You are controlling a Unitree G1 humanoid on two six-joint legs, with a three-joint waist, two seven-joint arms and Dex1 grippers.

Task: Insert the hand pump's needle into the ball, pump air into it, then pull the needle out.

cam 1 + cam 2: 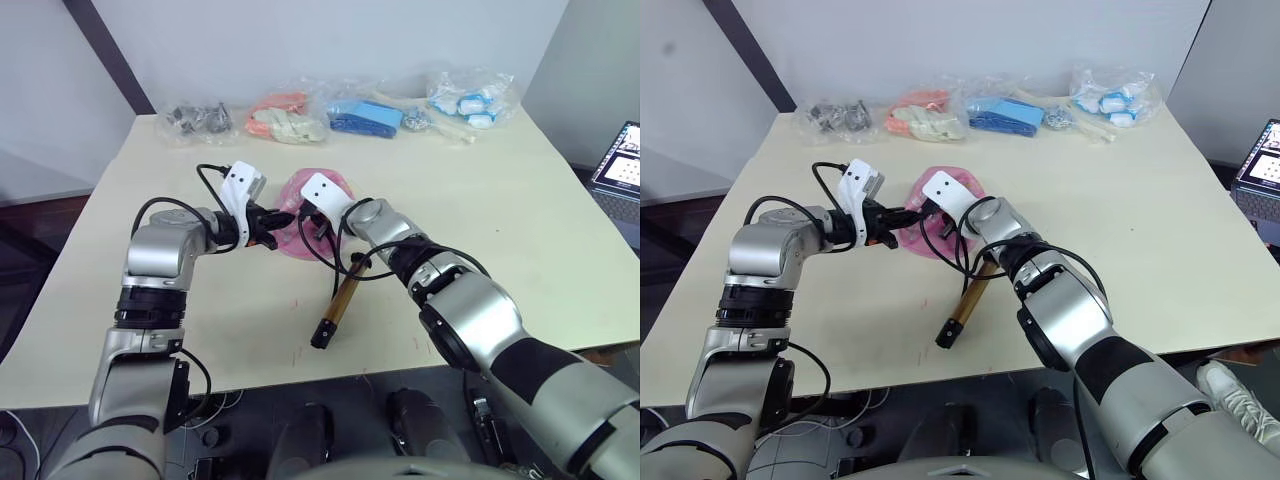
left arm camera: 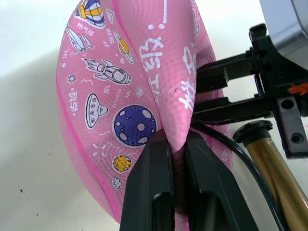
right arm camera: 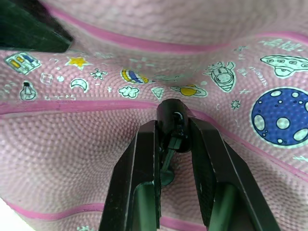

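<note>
I count one ball, one hand pump and four bags along the far table edge. The ball, limp and folded, is in the table's middle. My left gripper is closed, pinching a fold of it. My right gripper is closed on the black fitting of the needle, against the ball. The pump lies just beside it, toward the near edge. Both sides of the table are open.

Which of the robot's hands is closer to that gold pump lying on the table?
Right. The right gripper is at the ball, just above the hand pump, pinching the needle. The left gripper pinches the ball's left side.
</note>
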